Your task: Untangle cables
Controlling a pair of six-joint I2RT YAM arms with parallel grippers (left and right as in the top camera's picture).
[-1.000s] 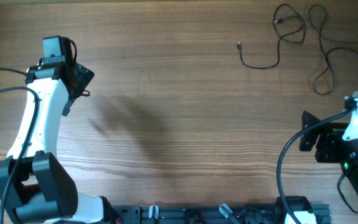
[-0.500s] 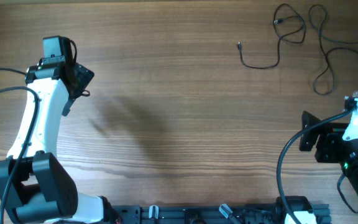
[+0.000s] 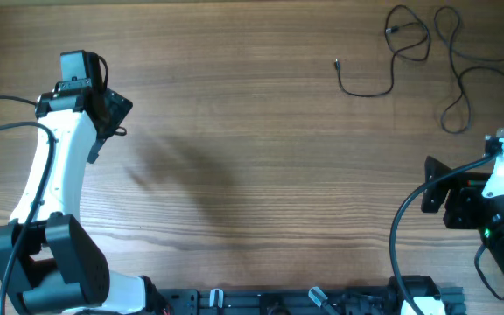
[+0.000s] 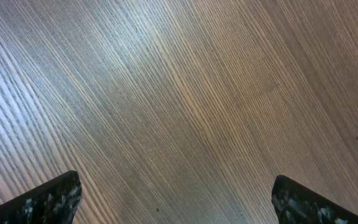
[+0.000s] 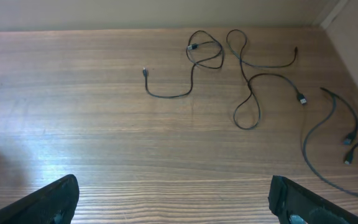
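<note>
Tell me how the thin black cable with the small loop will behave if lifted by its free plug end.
Probably floppy: the thin black cable with the small loop lies in slack curves on the wooden table, so it would likely dangle and the loop unwind. Likely light, being so thin. Pushed, it would probably slide and bunch rather than roll.

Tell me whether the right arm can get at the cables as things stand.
Probably yes. The cables lie loose on bare table ahead of the right gripper, whose jaws stand open and empty; nothing sits in between. Reach to the farthest strands is uncertain.
</note>
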